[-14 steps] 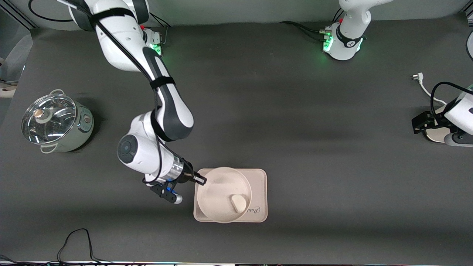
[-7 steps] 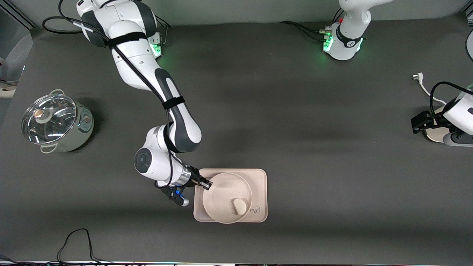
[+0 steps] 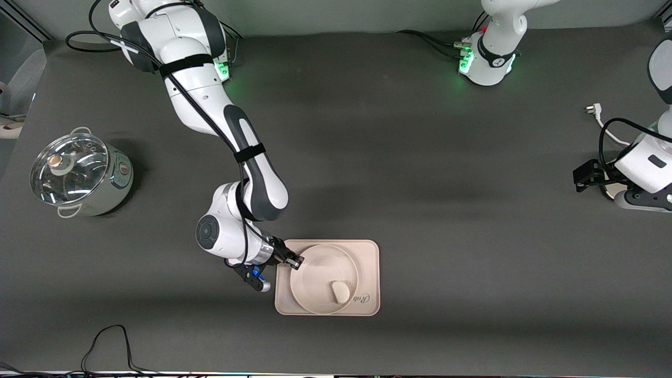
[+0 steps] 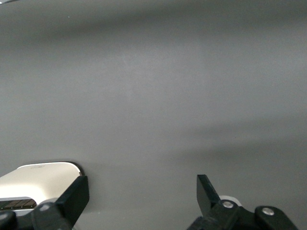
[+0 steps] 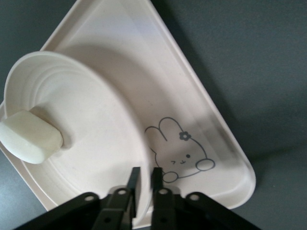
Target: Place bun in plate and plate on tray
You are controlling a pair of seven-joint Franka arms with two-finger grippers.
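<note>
Right gripper (image 3: pixel 295 262) fingers clamped on rim of round cream-white plate (image 3: pixel 324 279), sitting on cream-pink rectangular tray (image 3: pixel 367 252); small off-white bun (image 3: pixel 340 292) in plate.

Left gripper (image 4: pixel 142 191) waits w/ fingers apart over desk (image 3: pixel 420 157).

Risk: jerky release tips plate, bun rolls out.

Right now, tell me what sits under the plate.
The tray lies under the plate, which carries the bun. The right hand grips the plate's rim. The plate hides most of the tray's floor.
</note>
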